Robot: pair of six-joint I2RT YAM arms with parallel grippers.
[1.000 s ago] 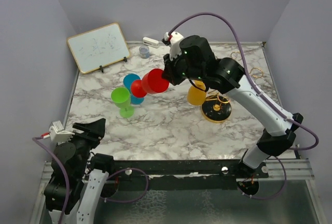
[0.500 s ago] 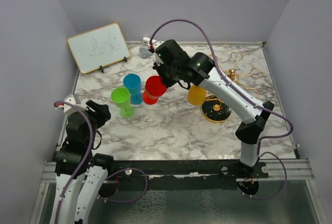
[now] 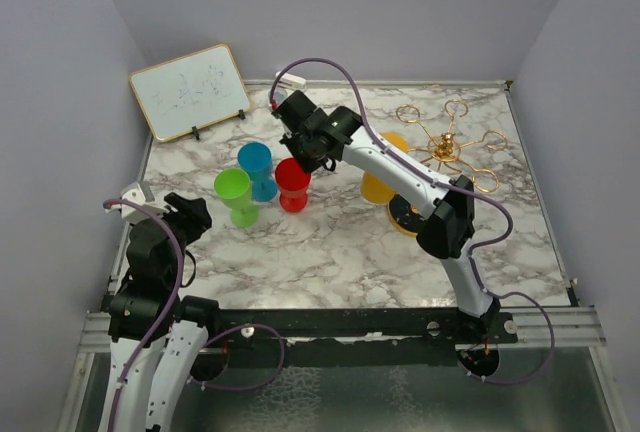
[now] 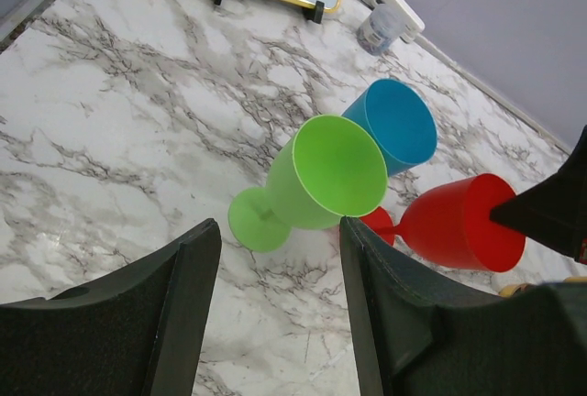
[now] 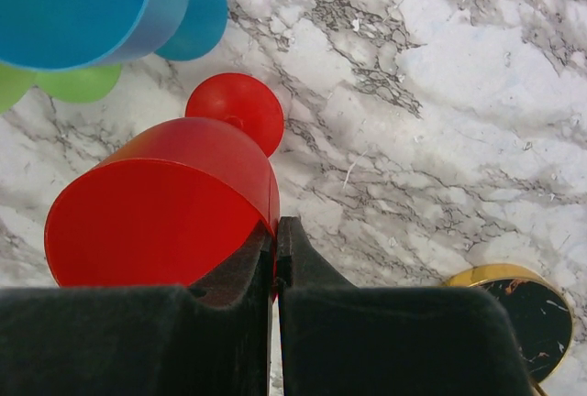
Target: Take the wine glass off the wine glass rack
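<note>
My right gripper [image 3: 305, 157] [image 5: 276, 226] is shut on the rim of the red wine glass [image 3: 293, 184] [image 5: 156, 213] [image 4: 454, 226]. The glass is upright, with its foot at the marble next to the blue glass [image 3: 256, 164]. I cannot tell whether the foot touches the table. The gold wine glass rack [image 3: 441, 144] stands at the back right, its black base [image 5: 527, 309] partly hidden by the right arm. My left gripper [image 3: 190, 214] [image 4: 280, 226] hangs open and empty at the near left, pointing towards the green glass [image 4: 321, 176].
A yellow glass [image 3: 376, 190] sits by the rack's base, partly behind the right arm. A whiteboard [image 3: 190, 92] leans at the back left. A small grey cup [image 4: 378, 29] and a white block [image 4: 402, 11] lie by the back wall. The green glass [image 3: 232, 192] stands left of the red one.
The right arm swung left and down with the red glass, turning it from sideways to upright beside the blue glass. The left arm shifted early on and has barely moved since.
</note>
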